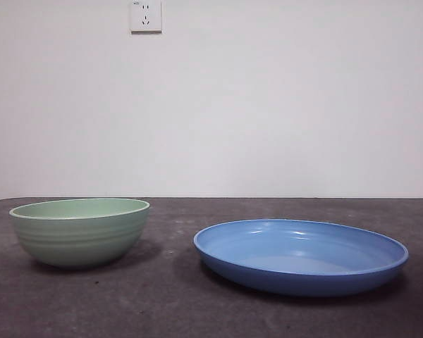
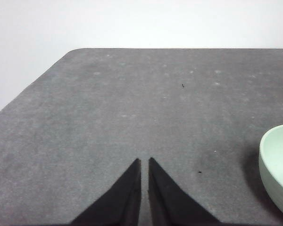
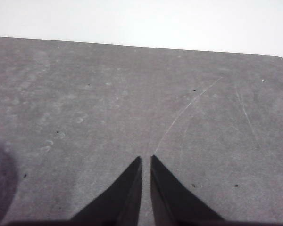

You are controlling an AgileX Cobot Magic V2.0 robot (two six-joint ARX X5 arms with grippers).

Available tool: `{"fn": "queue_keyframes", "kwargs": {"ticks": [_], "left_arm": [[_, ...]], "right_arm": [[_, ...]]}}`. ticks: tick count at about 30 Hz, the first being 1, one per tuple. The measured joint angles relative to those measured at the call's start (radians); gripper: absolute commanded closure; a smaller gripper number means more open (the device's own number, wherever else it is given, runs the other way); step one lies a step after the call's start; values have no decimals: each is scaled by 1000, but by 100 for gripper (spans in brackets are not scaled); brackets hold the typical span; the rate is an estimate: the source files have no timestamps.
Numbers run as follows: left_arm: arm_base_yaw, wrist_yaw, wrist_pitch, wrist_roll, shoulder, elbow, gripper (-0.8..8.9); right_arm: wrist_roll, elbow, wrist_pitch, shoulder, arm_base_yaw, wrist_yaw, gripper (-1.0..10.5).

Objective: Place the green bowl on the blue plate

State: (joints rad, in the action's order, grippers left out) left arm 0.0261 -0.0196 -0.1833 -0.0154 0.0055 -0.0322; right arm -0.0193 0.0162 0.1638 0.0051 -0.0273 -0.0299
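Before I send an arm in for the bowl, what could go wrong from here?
1. Both grippers, left and right, have their jaws nearly closed; they likely need opening before they can take the green bowl's rim.
2. The bowl's wall is curved and ridged, so a rim pinch may slip or tilt it.
3. The blue plate sits apart from the bowl, glossy with an upturned rim; landing on that rim could leave the bowl tilted or sliding.

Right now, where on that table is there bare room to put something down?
A bare strip of dark grey tabletop lies between the pale green ridged bowl and the wide glossy blue plate, which stand apart. More bare surface runs behind both toward the white wall. Both end effectors, left and right, hang over bare table beside them.
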Motion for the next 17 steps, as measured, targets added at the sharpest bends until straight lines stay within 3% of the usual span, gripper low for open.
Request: {"fn": "queue_keyframes", "kwargs": {"ticks": [12, 17], "left_arm": [[0, 0, 0, 39, 0, 0, 790], [0, 0, 0, 68, 0, 0, 797]], "right_arm": [[1, 0, -5, 0, 0, 3, 919], [54, 0, -20, 0, 0, 8, 920]]}}
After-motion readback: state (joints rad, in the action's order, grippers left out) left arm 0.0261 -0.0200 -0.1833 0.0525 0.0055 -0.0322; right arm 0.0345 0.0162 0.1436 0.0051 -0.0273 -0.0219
